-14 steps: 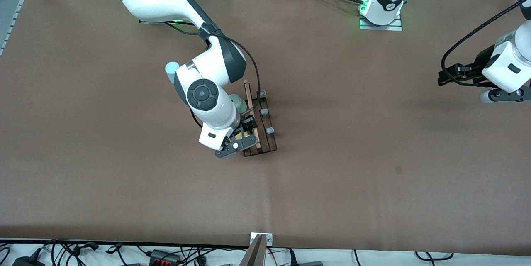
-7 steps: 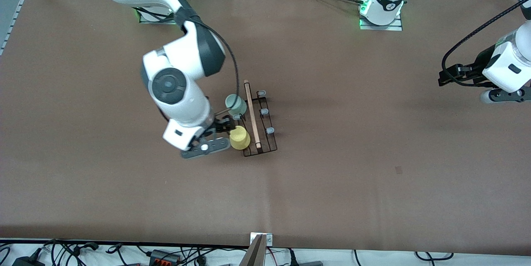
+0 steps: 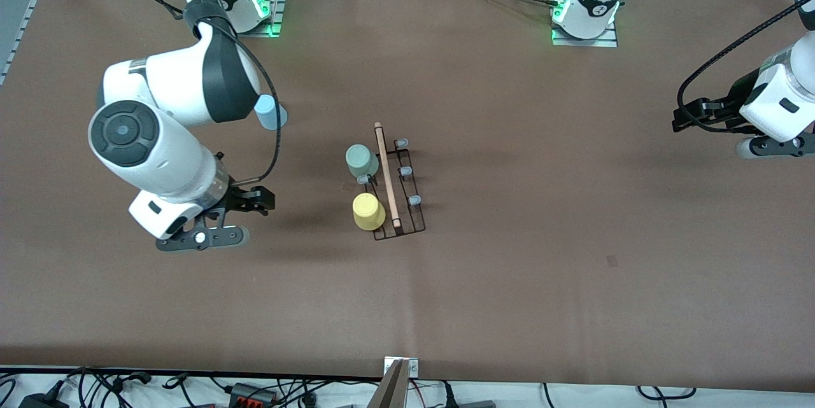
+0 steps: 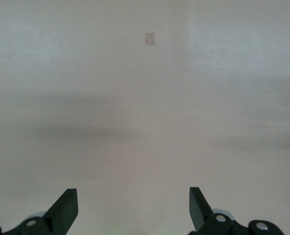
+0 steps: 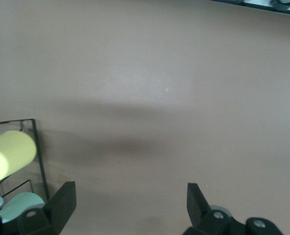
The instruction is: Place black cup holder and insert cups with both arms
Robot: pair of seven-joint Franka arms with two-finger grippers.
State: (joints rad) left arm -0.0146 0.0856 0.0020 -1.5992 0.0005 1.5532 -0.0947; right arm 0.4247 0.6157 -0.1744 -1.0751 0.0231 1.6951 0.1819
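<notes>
So the thin black wire cup holder with the wooden rod handle (image 3: pixel 396 186) sits mid-table with the pale green tumbler (image 3: pixel 361 160) and the yellow plastic tumbler (image 3: pixel 368 211) tipped onto its pegs. The light blue tumbler (image 3: pixel 267 111) stands apart toward the right arm's end, probably next up. The right gripper (image 3: pixel 253 199) hangs empty with jaws spread over bare table beside the rack, and the left gripper (image 4: pixel 133 208) waits wide open at its own end.

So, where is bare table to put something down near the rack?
Bare table lies between the black cup holder and the waiting left gripper. It is crowded toward the right arm's end: yellow cup, green cup, right gripper.
</notes>
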